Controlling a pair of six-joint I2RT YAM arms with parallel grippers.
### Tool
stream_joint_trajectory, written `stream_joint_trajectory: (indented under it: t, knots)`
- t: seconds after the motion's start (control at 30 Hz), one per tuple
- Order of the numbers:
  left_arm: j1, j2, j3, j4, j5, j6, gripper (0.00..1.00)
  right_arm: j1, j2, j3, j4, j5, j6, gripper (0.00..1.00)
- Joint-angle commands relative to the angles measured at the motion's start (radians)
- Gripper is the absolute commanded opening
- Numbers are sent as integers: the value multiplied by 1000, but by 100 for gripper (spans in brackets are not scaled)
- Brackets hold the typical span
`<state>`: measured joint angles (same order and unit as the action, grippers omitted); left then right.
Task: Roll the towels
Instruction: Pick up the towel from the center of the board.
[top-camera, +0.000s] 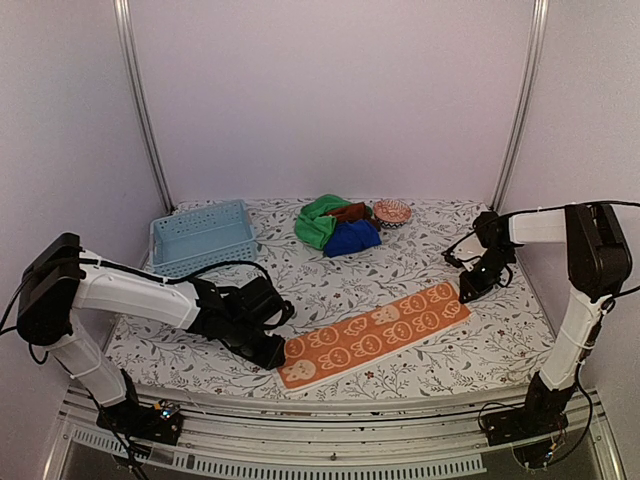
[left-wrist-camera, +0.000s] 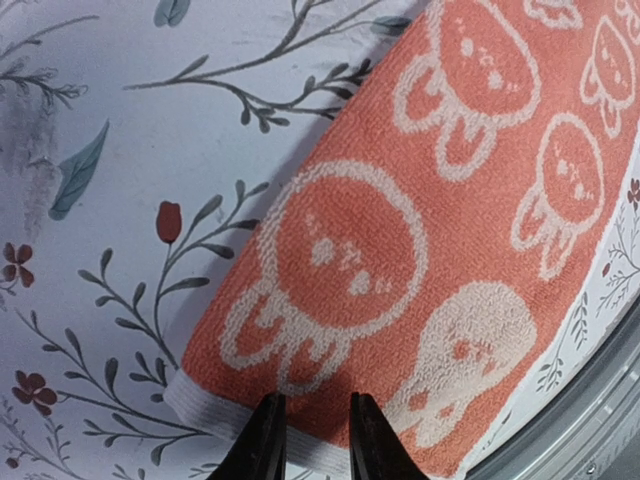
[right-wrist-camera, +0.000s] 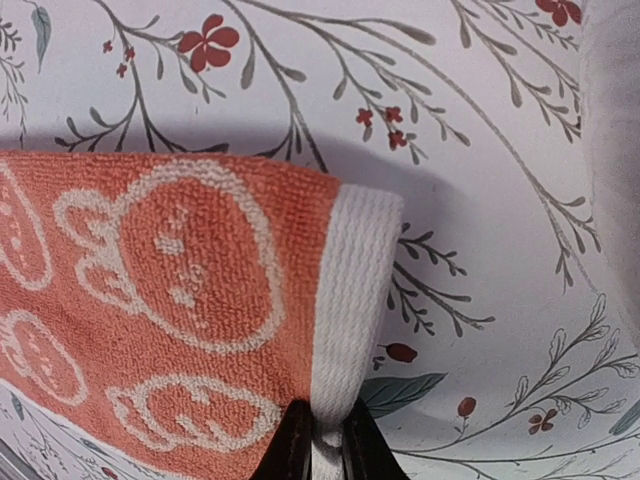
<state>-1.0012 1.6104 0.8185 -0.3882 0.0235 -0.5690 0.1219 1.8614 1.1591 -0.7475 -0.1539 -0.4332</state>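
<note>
Right hand (right-wrist-camera: 326, 448) pinches the white hem at the far right end of the orange towel (top-camera: 375, 335), the hem caught between its fingertips. Left hand (left-wrist-camera: 316, 440) sits low at the towel's near left end, its fingers a narrow gap apart over the hem there; whether they grip the cloth cannot be told. Under both spreads the counter (top-camera: 430, 250), covered in a pale print of leaves and small flowers. On it the orange towel lies flat as a long strip with cream figures, slanting from near left to farther right between the two hands. At the back left stands the light blue slotted basket (top-camera: 205, 252). Near the back middle the green towel (top-camera: 318, 222), blue towel (top-camera: 352, 240) and rust-brown towel (top-camera: 350, 211) lie heaped together, unrolled, with a small bowl (top-camera: 392, 212) just beside them on the right.
</note>
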Motion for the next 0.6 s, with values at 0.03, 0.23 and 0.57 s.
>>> stream_joint_trajectory:
  t: [0.03,0.23,0.57]
  knots:
    - [-3,12,4,-20,-20,11,26,5,19,-23,-15,-88,-5,8]
    - [-2,10,14,-27,-31,20,26,4,-1,5,-56,-168,1,16]
    - [3,-5,11,-31,-49,21,25,5,9,-37,-11,-11,-8,3]
